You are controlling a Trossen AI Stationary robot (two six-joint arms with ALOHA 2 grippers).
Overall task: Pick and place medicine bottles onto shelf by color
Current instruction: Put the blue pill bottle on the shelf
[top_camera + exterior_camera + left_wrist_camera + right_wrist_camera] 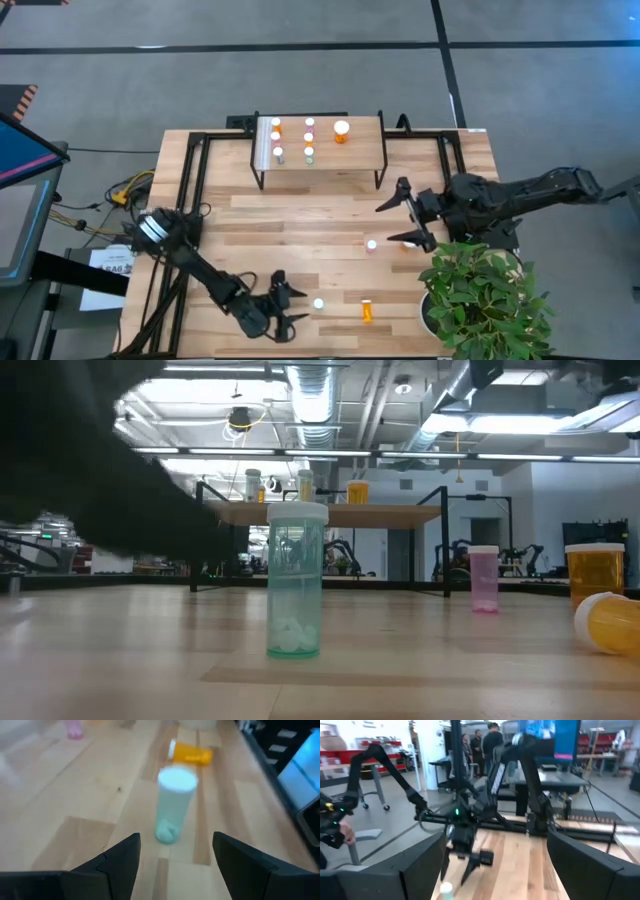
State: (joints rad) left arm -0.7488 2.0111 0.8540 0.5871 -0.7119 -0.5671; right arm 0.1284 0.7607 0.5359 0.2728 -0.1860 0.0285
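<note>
The left hand [292, 315] hangs released, fingers spread, with the pale green bottle [319, 303] upright on the counter [300, 225] just ahead of them, likely lined up for a grasp. An orange bottle [367, 311] lies beyond. The right hand [402, 215] waits released, well short of the shelf [355, 158].

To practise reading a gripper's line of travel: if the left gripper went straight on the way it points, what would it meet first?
The left gripper, fingers open, would probably meet the upright green bottle first; the tipped orange bottle lies beyond it.
</note>
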